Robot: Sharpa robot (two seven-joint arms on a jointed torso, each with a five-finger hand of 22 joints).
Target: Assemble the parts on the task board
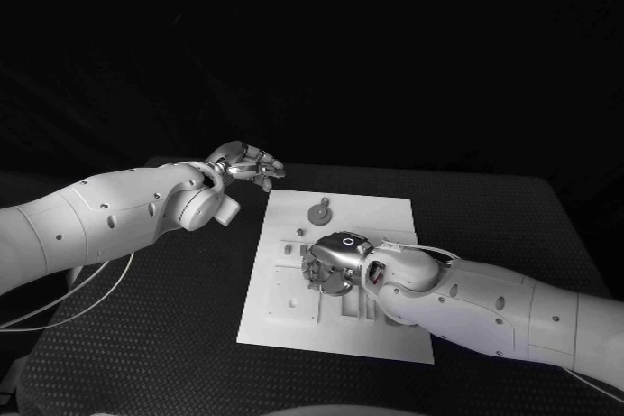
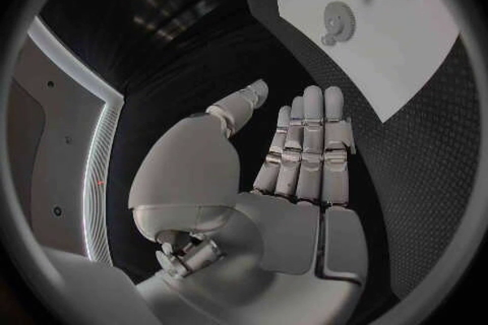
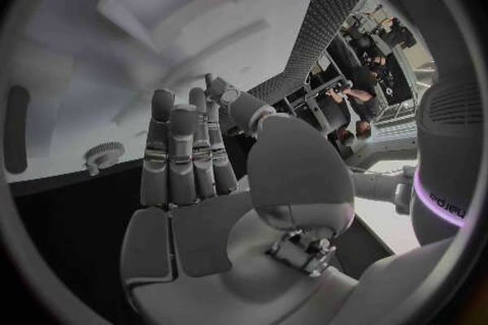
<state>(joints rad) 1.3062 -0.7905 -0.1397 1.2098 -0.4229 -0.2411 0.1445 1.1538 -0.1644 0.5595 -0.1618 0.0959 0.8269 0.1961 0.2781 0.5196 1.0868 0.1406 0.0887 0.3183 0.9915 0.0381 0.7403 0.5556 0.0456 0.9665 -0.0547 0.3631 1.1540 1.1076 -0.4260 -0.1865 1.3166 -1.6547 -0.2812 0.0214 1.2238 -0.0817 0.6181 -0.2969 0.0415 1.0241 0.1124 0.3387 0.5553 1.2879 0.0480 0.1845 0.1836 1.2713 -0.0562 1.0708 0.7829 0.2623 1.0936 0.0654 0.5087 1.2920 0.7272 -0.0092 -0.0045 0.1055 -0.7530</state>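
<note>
Two hands, left (image 1: 247, 166) and right (image 1: 333, 264), fingers straight, over one task board (image 1: 390, 330).

White task board (image 1: 385, 210) lies flat at table centre; a round gear-like part (image 1: 320, 214) rests near its far end.

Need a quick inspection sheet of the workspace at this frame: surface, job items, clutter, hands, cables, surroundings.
Surface: black table, textured top.
Job's things: white task board at mid-table; a gear-shaped part lies near its far end; other small parts sit around the right hand.
Clutter: nothing seen.
Hands: left hand off the board's far left corner, fingers straight, holding nothing; right hand over the board's middle, most likely closed on something.
Cables: thin cable hanging under the left arm.
Surroundings: dark, people and equipment seen.
</note>
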